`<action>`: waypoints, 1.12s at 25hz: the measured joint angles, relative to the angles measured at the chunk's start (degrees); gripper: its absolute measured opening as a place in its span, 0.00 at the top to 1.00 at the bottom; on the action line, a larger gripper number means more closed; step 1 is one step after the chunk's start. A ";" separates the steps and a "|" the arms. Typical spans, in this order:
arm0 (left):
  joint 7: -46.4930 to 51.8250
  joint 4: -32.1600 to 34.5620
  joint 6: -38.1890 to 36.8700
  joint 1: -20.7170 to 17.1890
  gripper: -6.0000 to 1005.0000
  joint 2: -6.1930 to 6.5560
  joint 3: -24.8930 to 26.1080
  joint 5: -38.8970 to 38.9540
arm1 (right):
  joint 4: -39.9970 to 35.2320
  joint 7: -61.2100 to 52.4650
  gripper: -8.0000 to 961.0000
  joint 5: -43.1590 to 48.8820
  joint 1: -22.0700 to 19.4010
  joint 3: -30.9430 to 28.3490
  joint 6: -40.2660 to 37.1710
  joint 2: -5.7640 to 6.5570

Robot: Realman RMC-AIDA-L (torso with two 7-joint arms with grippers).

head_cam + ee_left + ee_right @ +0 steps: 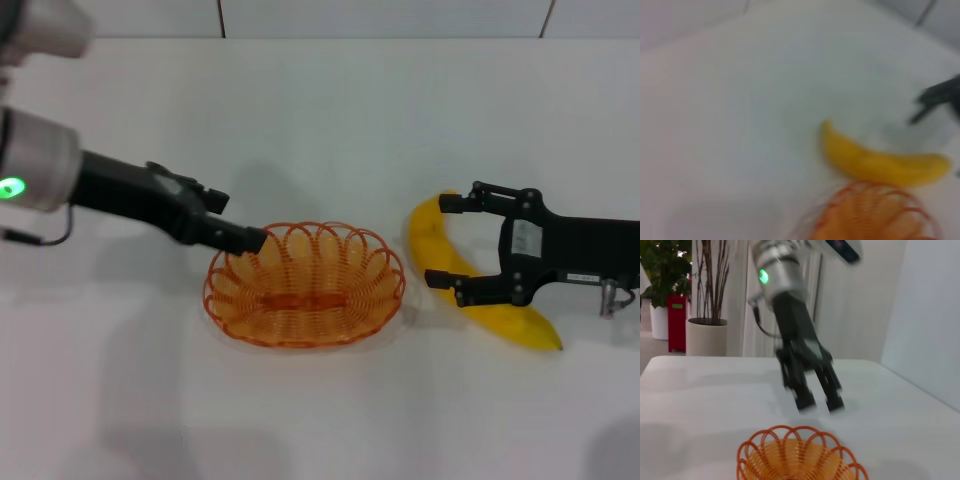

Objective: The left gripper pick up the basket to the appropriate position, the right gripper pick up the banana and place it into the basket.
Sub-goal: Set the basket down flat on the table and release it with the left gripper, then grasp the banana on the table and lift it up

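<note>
From my head, my left gripper (252,240) reaches the wire basket's (304,285) rim; my right gripper (441,240) gapes wide above the banana (440,245). Left wrist: banana (880,162) beside basket (875,212). Right wrist: left fingers (805,400) parted, holding nothing, above the basket (797,455).
</note>
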State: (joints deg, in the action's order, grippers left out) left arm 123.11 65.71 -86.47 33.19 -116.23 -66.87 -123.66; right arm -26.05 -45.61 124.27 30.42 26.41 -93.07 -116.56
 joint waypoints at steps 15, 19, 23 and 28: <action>-35.03 1.28 -10.31 -22.26 0.15 0.98 11.34 11.91 | -2.07 -1.44 0.07 -1.86 -4.70 -2.11 -0.09 0.03; -38.00 -6.11 -10.38 -20.10 0.15 2.53 13.70 10.98 | -3.13 -3.34 0.07 -1.75 -4.64 -1.85 -0.32 0.02; -40.76 -11.57 -10.57 -18.33 0.15 3.28 16.66 10.97 | -5.30 -6.00 0.07 -2.08 -4.36 -2.29 -3.26 -0.05; -41.21 -12.91 -10.64 -17.55 0.15 3.47 16.76 10.57 | -13.01 -13.60 0.07 -4.51 -4.17 -2.67 -9.73 -0.37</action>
State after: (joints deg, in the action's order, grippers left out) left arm 81.90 52.80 -97.11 15.65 -112.76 -50.11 -113.08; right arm -39.06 -59.21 119.77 26.25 23.74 -102.80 -116.92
